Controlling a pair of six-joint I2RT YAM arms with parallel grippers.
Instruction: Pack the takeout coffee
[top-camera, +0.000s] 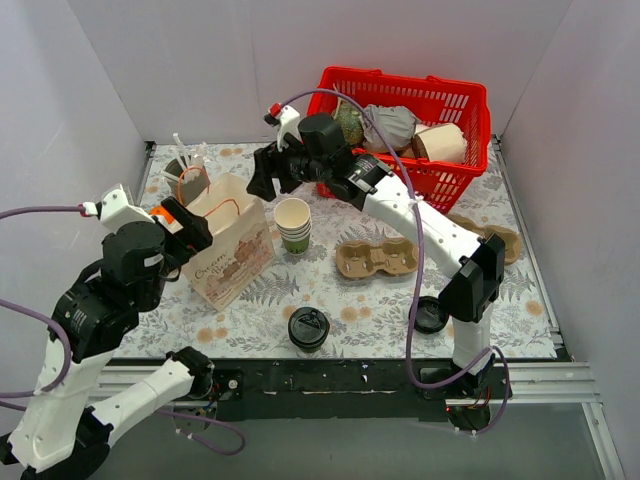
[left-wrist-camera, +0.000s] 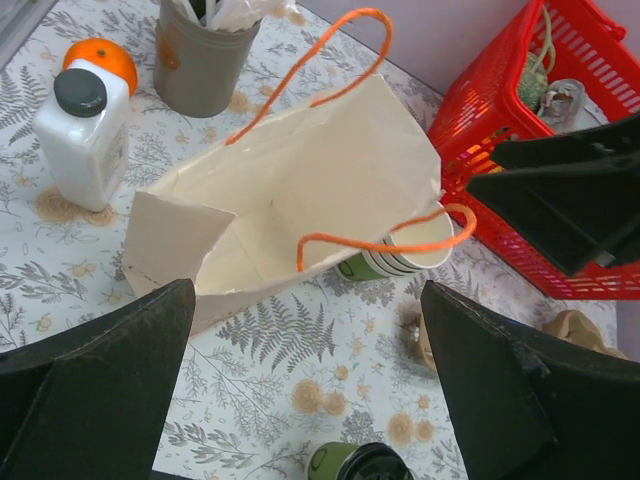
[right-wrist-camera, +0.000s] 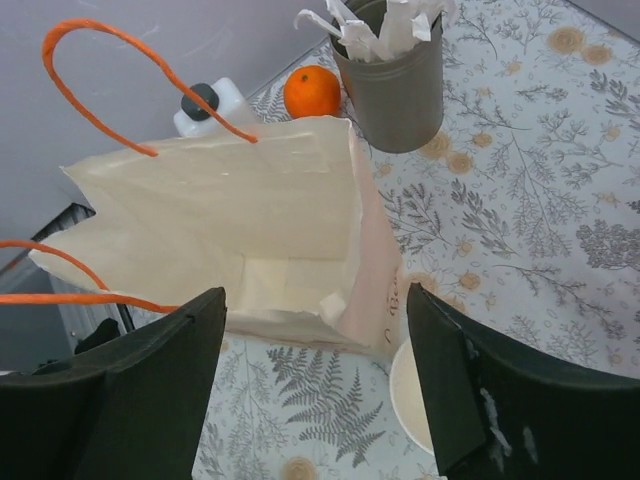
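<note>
The takeout coffee (top-camera: 308, 329), a dark green cup with a black dome lid, stands near the table's front edge; its top shows at the bottom of the left wrist view (left-wrist-camera: 365, 463). A cream paper bag (top-camera: 232, 250) with orange handles stands open behind it (left-wrist-camera: 300, 200) (right-wrist-camera: 230, 220). My left gripper (top-camera: 195, 232) (left-wrist-camera: 307, 290) hovers open over the bag's left rim, holding nothing. Over the bag's far right side my right gripper (top-camera: 263, 178) (right-wrist-camera: 316, 292) is open too, with nothing between its fingers (left-wrist-camera: 570, 200).
A stack of lidless cups (top-camera: 293, 224) stands right of the bag. A cardboard cup carrier (top-camera: 375, 258), a loose black lid (top-camera: 430, 315) and a red basket (top-camera: 410, 130) lie further right. A white bottle (left-wrist-camera: 82, 130), an orange (left-wrist-camera: 100, 60) and a grey holder (left-wrist-camera: 200, 60) sit behind the bag.
</note>
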